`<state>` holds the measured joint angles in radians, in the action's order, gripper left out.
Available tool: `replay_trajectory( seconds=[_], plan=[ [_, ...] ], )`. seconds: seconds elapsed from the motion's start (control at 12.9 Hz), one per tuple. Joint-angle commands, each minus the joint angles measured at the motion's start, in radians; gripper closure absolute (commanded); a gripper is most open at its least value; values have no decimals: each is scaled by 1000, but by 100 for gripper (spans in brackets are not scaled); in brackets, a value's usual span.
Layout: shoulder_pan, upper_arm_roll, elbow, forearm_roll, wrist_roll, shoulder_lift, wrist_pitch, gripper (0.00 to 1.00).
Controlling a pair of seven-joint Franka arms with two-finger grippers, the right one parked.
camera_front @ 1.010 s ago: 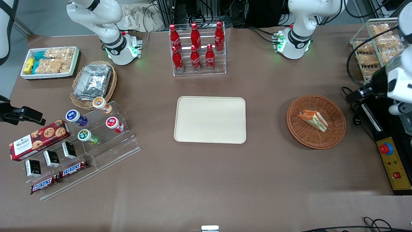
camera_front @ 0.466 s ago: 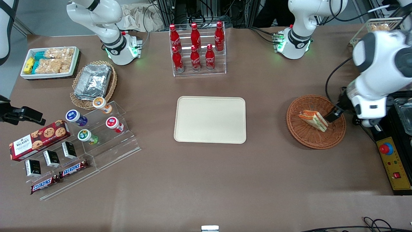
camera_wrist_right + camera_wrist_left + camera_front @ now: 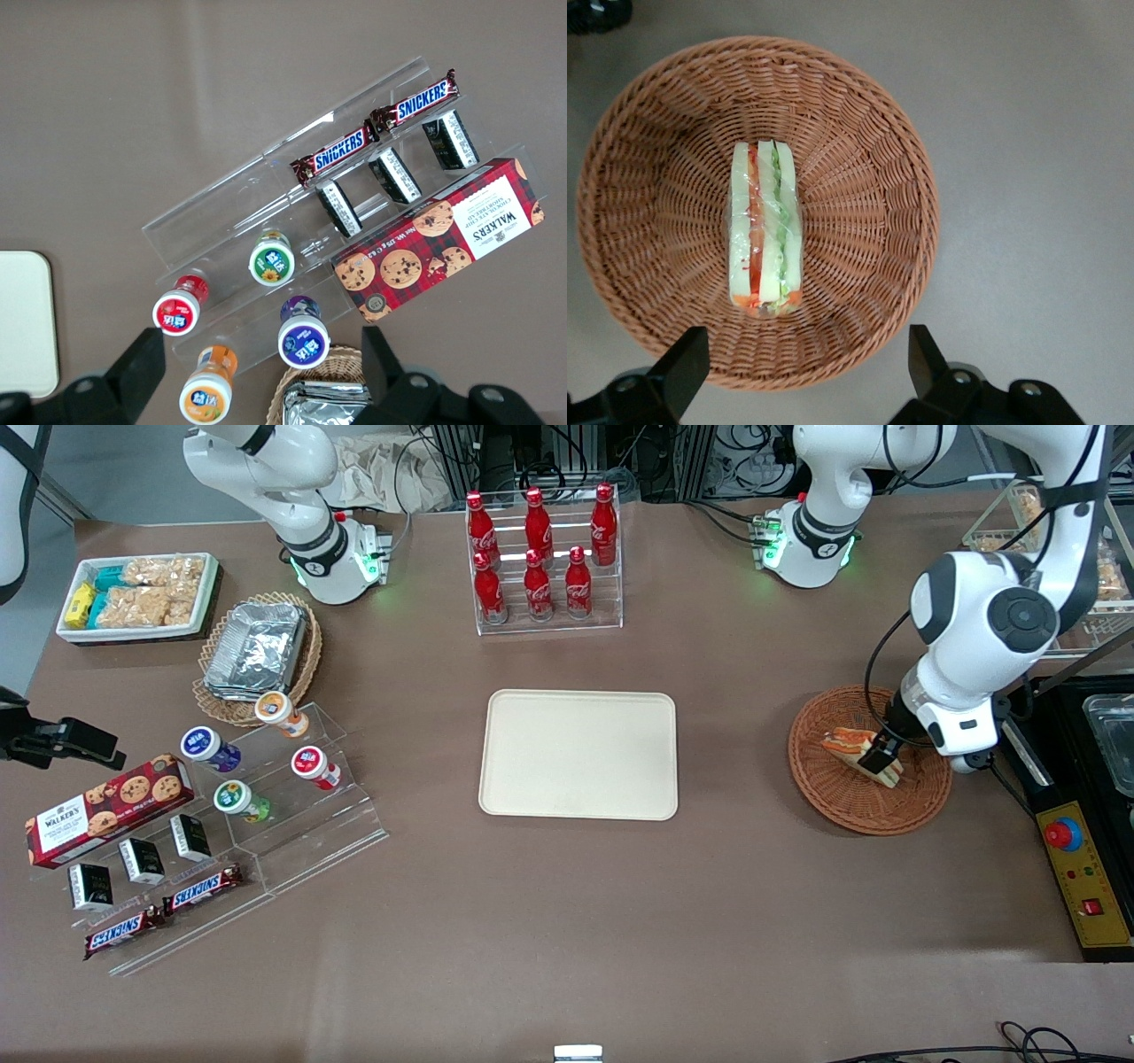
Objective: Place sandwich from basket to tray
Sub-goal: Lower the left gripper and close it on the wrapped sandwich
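The sandwich (image 3: pixel 844 741) lies in the round reddish-brown wicker basket (image 3: pixel 831 798), toward the working arm's end of the table. My left gripper (image 3: pixel 882 761) hangs open high above the basket's side and covers part of the sandwich in the front view. In the left wrist view the sandwich (image 3: pixel 764 230) shows its red, green and white layers in the basket (image 3: pixel 908 186). The gripper (image 3: pixel 806 363) has its two black fingertips (image 3: pixel 924 358) wide apart with nothing between them. The cream tray (image 3: pixel 578 755) sits bare at the table's middle.
A rack of red cola bottles (image 3: pixel 540 558) stands farther from the front camera than the tray. A control box with a red button (image 3: pixel 1076 868) lies beside the basket at the table's edge. An acrylic stand of small bottles and snacks (image 3: pixel 266 779) is toward the parked arm's end.
The left arm has swung in from the working arm's end of the table, and its gripper has come over the basket's side, still well above the sandwich. The sandwich has not moved.
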<state>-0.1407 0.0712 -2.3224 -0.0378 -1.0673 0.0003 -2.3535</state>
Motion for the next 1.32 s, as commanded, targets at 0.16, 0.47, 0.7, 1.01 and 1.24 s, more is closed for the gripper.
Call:
replay_trajectory(
  seconds=[0.16,0.47,0.7,1.01,1.24],
  plan=[
    [19,9,-113,-17,-33,33,-171,0],
    [20,35,-160,-17,-33,112,-343,0],
    [20,35,-169,-17,-31,139,-374,43],
    [20,39,-164,-17,-26,139,-372,100],
    [20,39,-155,-16,-26,115,-363,100]
  ],
)
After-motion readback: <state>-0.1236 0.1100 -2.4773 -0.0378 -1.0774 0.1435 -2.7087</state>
